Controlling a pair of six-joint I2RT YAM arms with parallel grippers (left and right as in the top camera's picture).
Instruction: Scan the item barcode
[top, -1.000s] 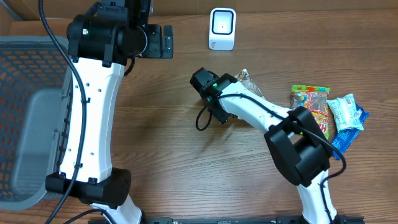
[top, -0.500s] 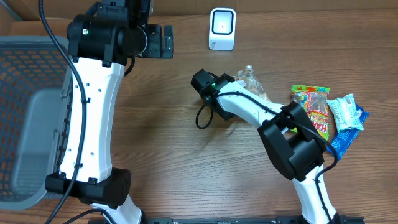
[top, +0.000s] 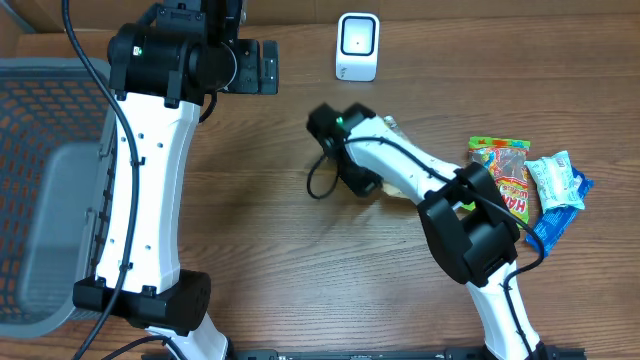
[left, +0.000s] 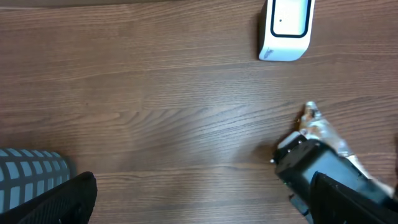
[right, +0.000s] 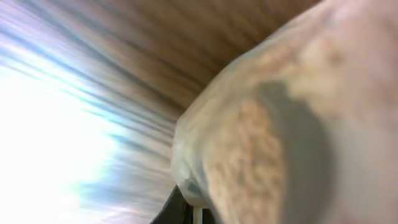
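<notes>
Overhead: the right gripper (top: 362, 182) is pinched shut on the clear snack bag (top: 391, 125), which is tucked under its wrist. The scanner (top: 357, 47) stands beyond it, apart. The left gripper (top: 256, 66) hangs spread, well to the side of the bag.

Left wrist: the scanner sits ahead and to the right of the spread fingers (left: 65, 198), and the bag is nearer.

Right wrist: the bag's beige, crumbly contents fill the right half of the view, right against the jaws.

1. Table (top: 260, 230): brown wood-grain top, lying under both sets of jaws across my overhead view.
2. Grey mesh basket (top: 45, 66): well left of the left jaws; I cannot tell whether it rests on the table.
3. Tan surface (top: 22, 18): beyond the basket; I cannot identify it.
4. White glare (right: 43, 130): on the wood beside the right jaws.
</notes>
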